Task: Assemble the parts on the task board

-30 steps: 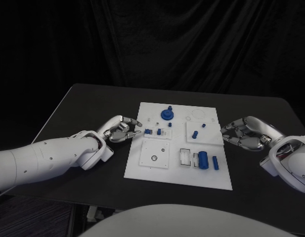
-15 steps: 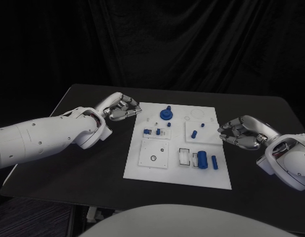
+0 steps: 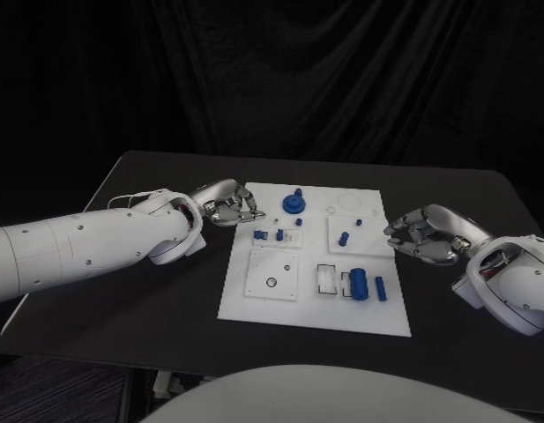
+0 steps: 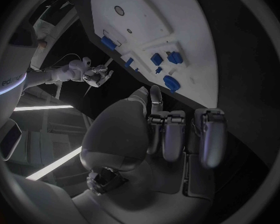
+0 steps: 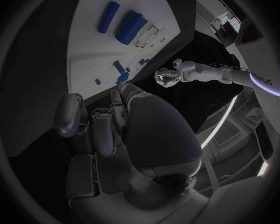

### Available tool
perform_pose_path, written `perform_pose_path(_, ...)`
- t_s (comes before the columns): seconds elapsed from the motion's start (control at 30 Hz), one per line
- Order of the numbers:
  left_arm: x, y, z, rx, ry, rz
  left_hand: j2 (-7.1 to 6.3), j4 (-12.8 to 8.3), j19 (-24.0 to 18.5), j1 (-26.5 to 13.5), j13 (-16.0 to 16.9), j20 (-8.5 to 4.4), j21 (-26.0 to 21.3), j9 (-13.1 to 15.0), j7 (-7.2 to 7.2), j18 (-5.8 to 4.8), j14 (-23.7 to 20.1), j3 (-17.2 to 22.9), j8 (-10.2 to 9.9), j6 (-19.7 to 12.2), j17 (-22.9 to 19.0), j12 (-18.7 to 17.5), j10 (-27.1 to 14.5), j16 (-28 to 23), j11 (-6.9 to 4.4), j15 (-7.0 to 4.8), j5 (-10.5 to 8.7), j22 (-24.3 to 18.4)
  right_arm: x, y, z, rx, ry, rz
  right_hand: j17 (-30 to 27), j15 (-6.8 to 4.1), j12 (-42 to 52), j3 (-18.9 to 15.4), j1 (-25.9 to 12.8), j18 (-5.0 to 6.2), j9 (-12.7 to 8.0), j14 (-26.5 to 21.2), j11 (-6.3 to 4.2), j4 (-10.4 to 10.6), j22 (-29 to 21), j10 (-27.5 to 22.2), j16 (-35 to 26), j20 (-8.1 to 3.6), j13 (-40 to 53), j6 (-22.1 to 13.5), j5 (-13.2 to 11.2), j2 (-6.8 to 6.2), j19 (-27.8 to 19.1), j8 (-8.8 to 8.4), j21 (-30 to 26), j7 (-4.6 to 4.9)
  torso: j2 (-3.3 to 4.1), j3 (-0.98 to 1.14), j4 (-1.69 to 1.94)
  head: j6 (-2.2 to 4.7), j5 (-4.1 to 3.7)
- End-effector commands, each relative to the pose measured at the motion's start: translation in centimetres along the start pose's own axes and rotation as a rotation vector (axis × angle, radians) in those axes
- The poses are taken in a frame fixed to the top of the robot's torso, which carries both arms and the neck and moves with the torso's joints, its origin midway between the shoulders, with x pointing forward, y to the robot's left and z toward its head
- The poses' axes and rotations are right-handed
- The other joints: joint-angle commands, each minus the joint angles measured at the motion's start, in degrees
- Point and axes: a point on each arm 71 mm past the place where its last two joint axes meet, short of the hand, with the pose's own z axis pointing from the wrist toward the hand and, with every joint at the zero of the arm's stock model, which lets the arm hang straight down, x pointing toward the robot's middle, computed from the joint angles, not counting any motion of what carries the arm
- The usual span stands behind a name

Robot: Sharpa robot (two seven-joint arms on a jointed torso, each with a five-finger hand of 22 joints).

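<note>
The white task board [image 3: 272, 300] lies mid-table with blue parts on it. A round blue knob [image 3: 294, 205] stands near its far edge, with small blue pieces [image 3: 262, 234] just in front. A thick blue cylinder [image 3: 358, 284] and a thin bar [image 3: 381, 288] lie near the front right. My left hand [image 3: 227, 206] hovers at the board's far left edge beside the knob, its fingers curled in with nothing seen in them. At the board's right edge my right hand [image 3: 424, 236] is curled too, holding nothing. The left wrist view shows the board [image 4: 159, 25] and knob [image 4: 172, 82].
The black table [image 3: 157, 176] extends on all sides of the board. A white inset plate with a round hole [image 3: 272, 282] sits at the board's front left. The right wrist view shows the cylinder [image 5: 130, 27] and my left hand [image 5: 168, 77] across the board.
My left hand rose from the board's left edge by the small pieces, swung away, and now sits at the far left edge near the knob. My right hand edged slightly toward the board.
</note>
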Motion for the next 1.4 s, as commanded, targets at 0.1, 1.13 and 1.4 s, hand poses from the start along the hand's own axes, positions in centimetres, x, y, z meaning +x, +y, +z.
perform_pose_path(0.1, 0.6, -0.3, 0.5, -0.01, 0.081, 0.036, 1.16, 0.17, 3.91, -2.25, 14.94, -0.55, 0.12, 0.76, -0.04, 0.17, 5.95, -0.49, -1.06, -0.65, 15.1, -0.31, 5.93, 0.15, -0.22, -0.41, -0.02, 13.74, 0.0, -0.2, 0.0, 0.021, 0.009, -0.003, 6.48, 0.38, -0.06, 0.35, 0.6, 0.79, -0.11, 0.7, 0.29, -0.04, 8.67, 0.01, -0.21, 0.41, 0.07, 0.46, 0.38, 0.13, -0.08, 0.25, -0.25, 0.16, 0.12, -0.29, 0.02, -0.01, 0.0)
perform_pose_path(1.13, 2.0, 0.1, 2.4, -0.144, 0.191, 0.055, 4.22, 0.21, 3.97, -12.04, 14.94, -1.11, 0.04, 9.53, -0.69, 0.19, 5.95, -6.79, -4.82, 3.01, 15.1, -0.31, 5.93, 0.15, -0.76, -0.94, -3.52, 13.72, 0.1, -0.4, 0.1, 0.033, 0.017, -0.005, 6.53, 0.54, -0.14, 1.48, 0.98, 0.85, -0.56, 0.71, 0.47, -0.26, 8.64, -0.24, -0.19, 0.55, -0.08, 0.53, 4.75, 1.01, -0.13, 0.15, -0.59, 0.35, 0.08, -0.24, 0.06, -0.01, -0.24)
perform_pose_path(1.4, 2.0, 0.2, 2.7, -0.154, 0.198, 0.058, 5.53, 0.11, 3.92, -12.33, 14.94, -0.71, -0.09, 6.98, 0.0, 0.21, 5.95, -7.95, -11.27, 4.2, 15.1, -0.31, 5.93, 0.15, -0.21, -0.48, -3.45, 13.69, 0.1, -0.4, 0.1, 0.035, 0.018, -0.005, 6.53, 0.54, -0.18, 1.61, 0.99, 0.87, -0.6, 0.7, 0.47, -0.31, 8.62, -0.31, -0.2, 0.55, -0.15, 0.51, 5.17, 1.07, -0.17, 0.13, -0.69, 0.36, 0.07, -0.22, 0.12, -0.01, -0.34)
